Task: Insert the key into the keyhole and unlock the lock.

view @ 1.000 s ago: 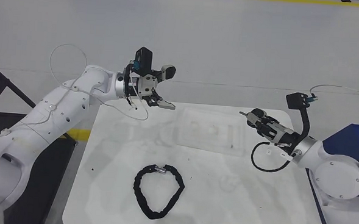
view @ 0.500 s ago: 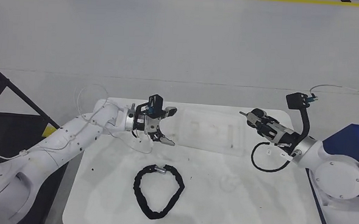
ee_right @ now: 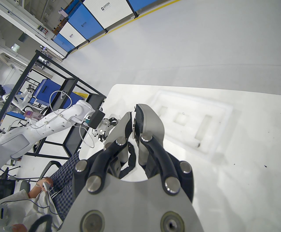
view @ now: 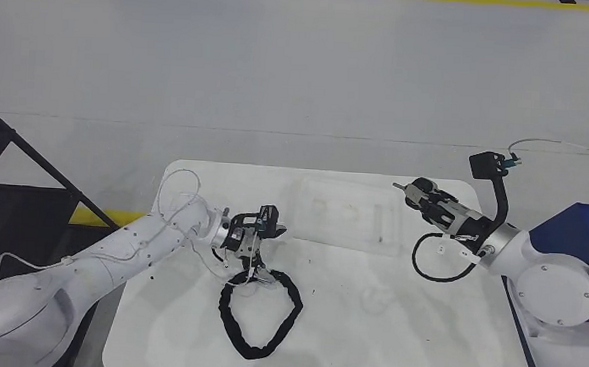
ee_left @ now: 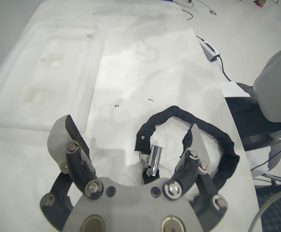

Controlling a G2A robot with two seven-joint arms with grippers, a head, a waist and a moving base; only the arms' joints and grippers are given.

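A black fabric-covered chain lock [view: 259, 317] lies in a loop on the white table [view: 397, 329]. Its shiny metal cylinder [ee_left: 154, 158] rests between the fingers of my left gripper [ee_left: 131, 136], which is open and low over that end of the chain [ee_left: 219, 140]. From above, the left gripper [view: 254, 249] sits over the loop's far end. My right gripper [ee_right: 134, 123] hangs over the table's back right corner, far from the lock. It is shut on the key, whose thin tip [view: 396, 186] pokes out past the right gripper [view: 412, 191].
A white foam tray [view: 343, 216] with shallow cut-outs lies at the back middle of the table, between the two arms. The same tray [ee_left: 44, 66] lies just beyond the left gripper. A black rack [view: 16, 149] stands off the table's left side.
The left arm swung down from above the table's back left corner to the chain lock, its gripper open throughout. The right arm has not moved.
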